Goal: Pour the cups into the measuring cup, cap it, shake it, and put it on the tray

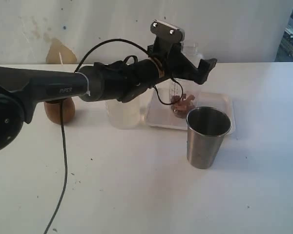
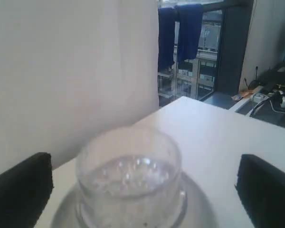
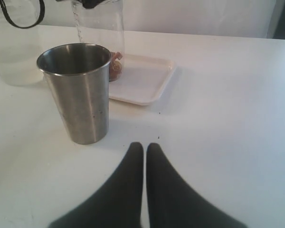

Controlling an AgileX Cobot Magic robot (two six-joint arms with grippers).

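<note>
Measuring cup (image 1: 181,108) sits lidded on the tray (image 1: 218,104); left gripper (image 2: 143,159), released wide around it, could clip and topple it.

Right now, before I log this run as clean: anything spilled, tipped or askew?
Nothing stands out: the measuring cup stands upright on the tray, the steel tumbler upright on the table, no spill visible.

We see a white surface (image 1: 136,195) with four things directly on it: steel tumbler (image 1: 207,137) nearest the camera, white tray (image 1: 161,117) just behind it, frosted beaker (image 1: 123,113) beside the tray, wooden cup (image 1: 58,110) further left.
</note>
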